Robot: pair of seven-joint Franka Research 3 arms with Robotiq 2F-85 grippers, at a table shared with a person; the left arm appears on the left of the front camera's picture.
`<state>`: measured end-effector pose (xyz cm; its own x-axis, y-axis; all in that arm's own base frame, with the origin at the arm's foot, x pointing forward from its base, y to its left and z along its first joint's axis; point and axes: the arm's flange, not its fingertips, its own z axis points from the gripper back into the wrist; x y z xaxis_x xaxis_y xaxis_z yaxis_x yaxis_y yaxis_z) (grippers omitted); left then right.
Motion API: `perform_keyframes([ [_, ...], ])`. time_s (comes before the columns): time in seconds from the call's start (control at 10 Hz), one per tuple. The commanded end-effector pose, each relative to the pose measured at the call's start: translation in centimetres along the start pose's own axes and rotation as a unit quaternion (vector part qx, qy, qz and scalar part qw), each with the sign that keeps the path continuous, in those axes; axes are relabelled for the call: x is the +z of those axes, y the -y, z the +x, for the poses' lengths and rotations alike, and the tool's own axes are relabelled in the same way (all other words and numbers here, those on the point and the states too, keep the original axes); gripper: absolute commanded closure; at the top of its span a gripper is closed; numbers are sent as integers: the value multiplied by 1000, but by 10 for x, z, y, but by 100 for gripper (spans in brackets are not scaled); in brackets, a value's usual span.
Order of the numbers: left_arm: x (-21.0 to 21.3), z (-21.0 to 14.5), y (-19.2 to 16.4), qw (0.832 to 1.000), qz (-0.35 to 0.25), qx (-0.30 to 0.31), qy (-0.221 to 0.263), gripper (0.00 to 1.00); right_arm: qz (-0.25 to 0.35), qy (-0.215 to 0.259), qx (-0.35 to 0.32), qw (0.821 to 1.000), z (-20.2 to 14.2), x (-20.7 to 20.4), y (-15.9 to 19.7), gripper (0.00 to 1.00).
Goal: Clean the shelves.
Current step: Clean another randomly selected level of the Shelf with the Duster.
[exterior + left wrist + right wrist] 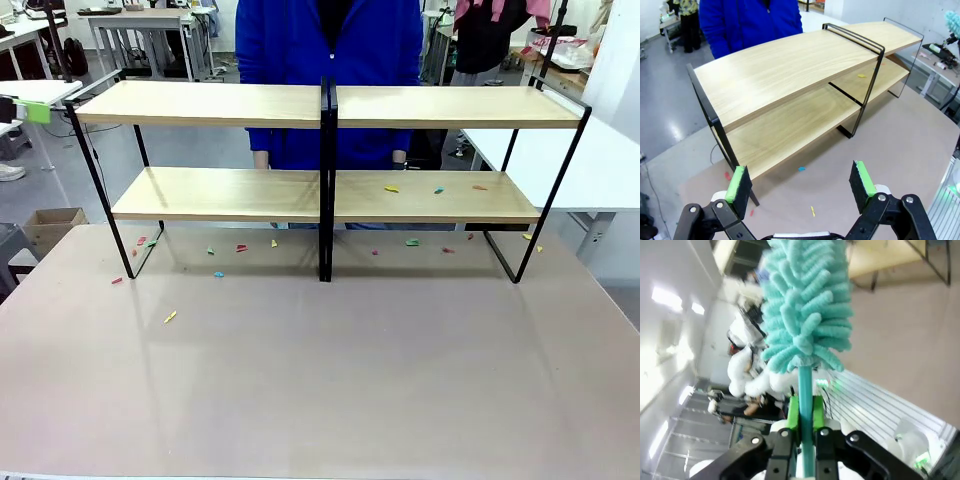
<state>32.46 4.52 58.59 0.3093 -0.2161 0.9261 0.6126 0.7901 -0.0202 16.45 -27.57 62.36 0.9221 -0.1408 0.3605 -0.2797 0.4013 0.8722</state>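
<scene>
The right gripper (805, 412) is clamping tight on the teal handle of a fluffy duster (807, 310) — its head is rising straight from the jaws. The left gripper (800, 182) is hanging wide open, holding nothing, above the table (320, 380) and facing the shelves (220, 103), which are standing end to end across the far half. Coloured scraps (391, 188) are lying on the lower right board and the tabletop — a person in blue (330, 40) is standing behind.

Front view facing shelves (200, 103), left wrist obliquely above them, right wrist near duster (805, 305).
</scene>
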Motion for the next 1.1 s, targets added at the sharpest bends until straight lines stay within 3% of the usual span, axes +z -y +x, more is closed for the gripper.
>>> perform_keyframes([
  [0.0, -1, 0, -1, 1000, 1, 0, -3, 0, -39, -92, 39, 994, -35, -47, -1, 88],
  [0.1, -1, 0, -1, 1000, 1, 0, -3, 0, -72, -152, 37, 985, -53, -70, 0, 88],
  [0.3, -1, 0, -1, 1000, 1, 0, -3, 0, -145, -262, 31, 954, -89, -166, 9, 88],
  [0.4, -1, 0, -1, 1000, 1, 0, -3, 0, -198, -323, 45, 924, -107, -197, 15, 88],
  [0.5, -1, 0, -1, 1000, 1, 0, -3, 0, -109, -218, 4, 970, -69, -116, 5, 88],
  [0.6, -1, 0, -1, 1000, 1, 0, -3, 0, -109, -218, 4, 970, -69, -116, 5, 88],
  [0.7, -1, 0, -1, 1000, 1, 0, -3, 0, -158, -283, 10, 946, -95, -174, 16, 88],
  [0.8, -1, 0, -1, 1000, 1, 0, -3, 0, -212, -319, 33, 923, -89, -227, 14, 88],
  [1.0, -1, 0, -1, 1000, 1, 0, -3, 0, -199, -348, 41, 915, -67, -302, 36, 88],
])
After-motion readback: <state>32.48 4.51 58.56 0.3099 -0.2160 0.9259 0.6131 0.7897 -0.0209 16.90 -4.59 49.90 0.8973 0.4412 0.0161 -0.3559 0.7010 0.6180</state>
